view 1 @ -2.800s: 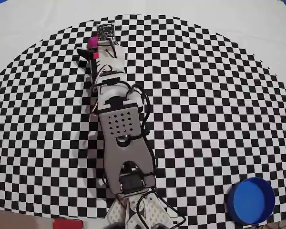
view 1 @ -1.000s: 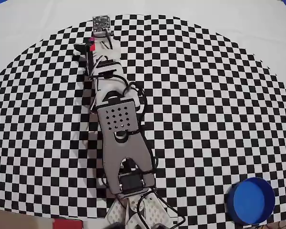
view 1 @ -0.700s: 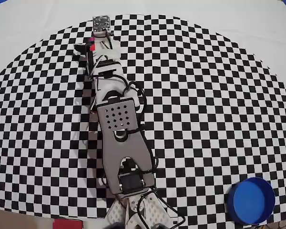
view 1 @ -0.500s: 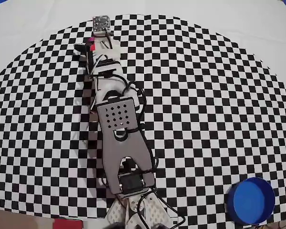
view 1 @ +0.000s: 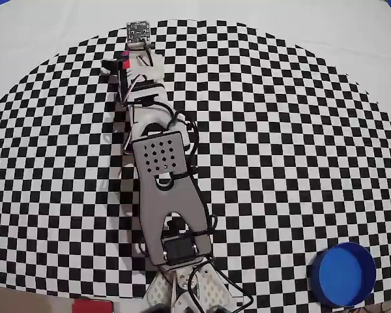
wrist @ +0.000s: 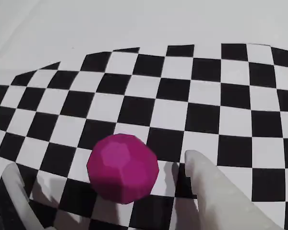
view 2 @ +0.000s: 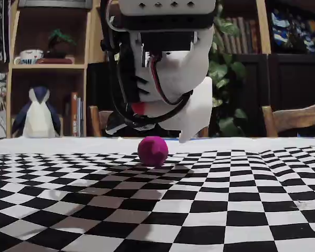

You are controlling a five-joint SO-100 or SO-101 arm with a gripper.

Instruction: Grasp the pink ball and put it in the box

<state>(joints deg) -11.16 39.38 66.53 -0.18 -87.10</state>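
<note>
The pink ball (wrist: 123, 167) rests on the checkered cloth between my two fingers. My gripper (wrist: 103, 165) is open. The white finger (wrist: 211, 191) stands a small gap to the ball's right, and the other finger (wrist: 14, 191) is farther off at its left. In the fixed view the ball (view 2: 153, 151) lies on the cloth, with the gripper (view 2: 149, 134) low over it and astride it. Seen from overhead, the gripper (view 1: 127, 60) covers nearly all of the ball at the far edge of the checker pattern. The blue box (view 1: 343, 274) stands at the near right corner, far from the gripper.
My arm (view 1: 163, 189) stretches from its base at the bottom edge up the left-middle of the checkered cloth (view 1: 280, 143). Plain white cloth (view 1: 280, 19) lies beyond the pattern. Shelves, chairs and a plant (view 2: 226, 68) stand behind the table in the fixed view.
Since 2.8 s ago the arm has reached farther out and the gripper has come down over the ball, hiding it from overhead. Over the last second it has barely moved.
</note>
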